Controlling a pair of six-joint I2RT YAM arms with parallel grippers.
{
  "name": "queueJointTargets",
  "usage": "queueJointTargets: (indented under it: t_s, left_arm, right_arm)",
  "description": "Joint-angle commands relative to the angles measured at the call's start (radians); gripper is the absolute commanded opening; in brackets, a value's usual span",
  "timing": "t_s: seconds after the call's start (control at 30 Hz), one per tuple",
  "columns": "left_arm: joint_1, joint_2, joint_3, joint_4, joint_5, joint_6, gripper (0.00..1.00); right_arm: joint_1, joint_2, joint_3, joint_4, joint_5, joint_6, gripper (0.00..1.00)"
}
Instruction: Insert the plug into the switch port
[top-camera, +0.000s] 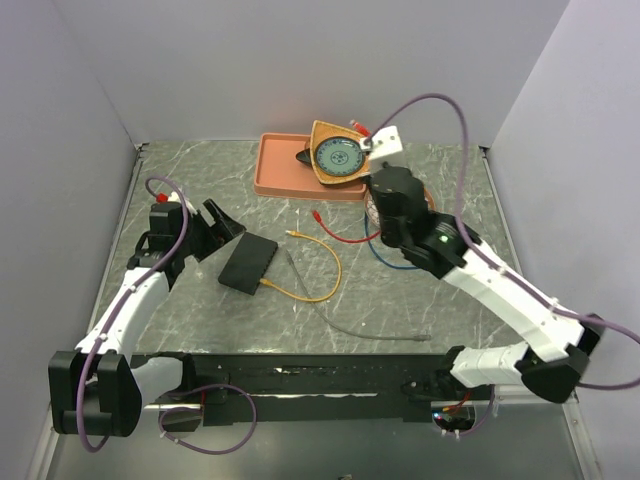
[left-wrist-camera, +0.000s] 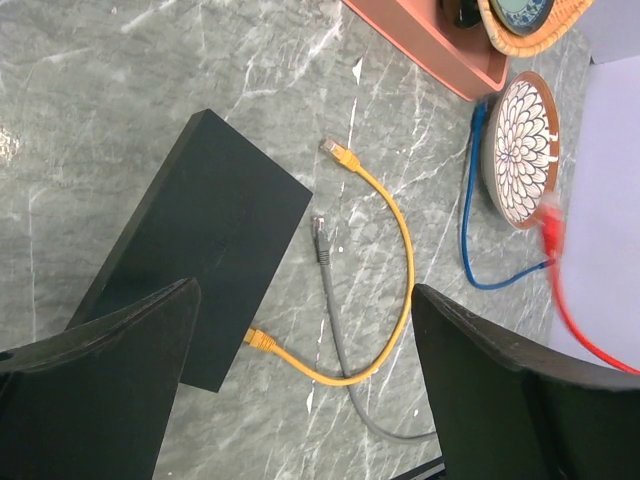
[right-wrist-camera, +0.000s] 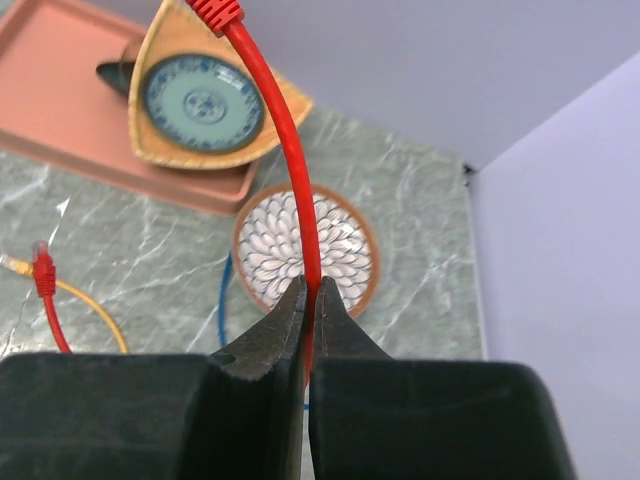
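Observation:
The switch (top-camera: 248, 263) (left-wrist-camera: 200, 230) is a flat black box lying left of the table's centre. A yellow cable (top-camera: 325, 270) (left-wrist-camera: 405, 260) has one plug (left-wrist-camera: 258, 340) against the switch's edge, and its other plug (left-wrist-camera: 338, 155) lies loose. My left gripper (top-camera: 215, 235) (left-wrist-camera: 303, 290) hangs open just above and left of the switch, holding nothing. My right gripper (right-wrist-camera: 312, 290) (top-camera: 372, 160) is shut on a red cable (right-wrist-camera: 290, 150), raised over the patterned plate. That cable's plug (right-wrist-camera: 213, 10) (top-camera: 358, 127) sticks up past the fingers. Its other red plug (top-camera: 317, 214) (right-wrist-camera: 42, 265) hangs above the table.
A salmon-pink tray (top-camera: 280, 170) (right-wrist-camera: 60, 140) at the back holds a triangular wicker basket (top-camera: 335, 155) with a blue plate. A flower-patterned plate (left-wrist-camera: 522, 150) (right-wrist-camera: 270, 250) lies beside it. Grey cable (top-camera: 360, 325) (left-wrist-camera: 335, 330) and blue cable (left-wrist-camera: 470, 200) trail across the marble top. Walls close in on three sides.

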Motion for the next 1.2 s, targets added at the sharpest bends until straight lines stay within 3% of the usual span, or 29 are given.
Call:
queueJointTargets:
  t_s: [0.0,0.27,0.43,0.57,0.63,0.67,0.73,0.77,0.8,1.17]
  left_arm:
    - [0.002,-0.01,-0.014,0.051,0.017,-0.008,0.93]
    - [0.0,0.026,-0.02,0.085,0.04,-0.019,0.93]
    - [0.0,0.036,-0.027,0.103,0.051,-0.022,0.93]
    - [0.0,0.042,-0.028,0.102,0.06,-0.021,0.94]
    - [0.002,0.039,-0.028,0.099,0.056,-0.014,0.94]
    - [0.002,0.038,-0.031,0.097,0.051,-0.014,0.94]
    - [0.0,0.035,-0.033,0.099,0.051,-0.014,0.94]
    - [0.002,0.036,-0.034,0.1,0.054,-0.014,0.94]
    - [0.0,0.036,-0.036,0.1,0.054,-0.014,0.94]
    - [0.002,0.041,-0.022,0.074,0.04,0.007,0.95]
  right_arm:
    - [-0.004,-0.082,0.013,-0.021,-0.009,-0.019,0.0]
    - [-0.01,-0.164,-0.271,-0.158,-0.208,0.4,0.0]
    - [-0.013,-0.174,-0.465,-0.221,-0.188,0.674,0.0]
    - [-0.026,-0.187,-0.541,-0.279,-0.181,0.79,0.01]
    - [-0.027,-0.194,-0.549,-0.314,-0.164,0.811,0.19]
    - [-0.026,-0.199,-0.55,-0.311,-0.167,0.797,0.38]
    - [-0.027,-0.222,-0.55,-0.299,-0.196,0.743,0.67]
    - [-0.026,-0.231,-0.55,-0.27,-0.207,0.725,0.91]
    - [-0.026,-0.24,-0.549,-0.261,-0.216,0.716,0.99]
    - [-0.018,-0.202,-0.495,-0.086,-0.443,0.555,0.99]
